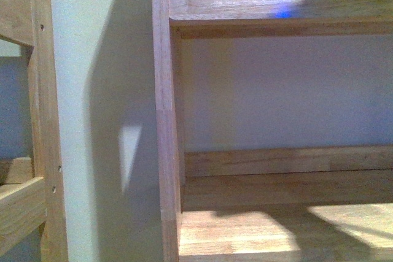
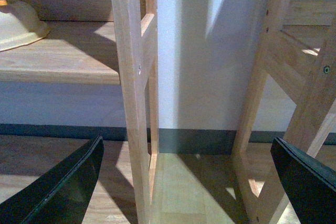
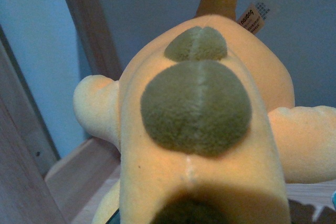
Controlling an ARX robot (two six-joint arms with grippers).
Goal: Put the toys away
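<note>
The left gripper (image 2: 186,145) hangs spread wide, holding nothing. The right gripper's fingers are hidden, so I cannot tell its grasp. The soft yellow-orange plush animal with olive-green spots (image 3: 199,129) fills that wrist view, before a wooden frame (image 3: 89,24). It is likely light, squashy and unbreakable; pinch across the body. Ahead lie a sunlit wooden shelf board (image 1: 282,225) and a pale wall (image 1: 92,90).

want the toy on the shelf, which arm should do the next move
Right. The plush toy fills the right wrist view, so that arm seems to have it. The left gripper is open and empty, facing shelf posts and floor. A wooden shelf sits right ahead.
</note>
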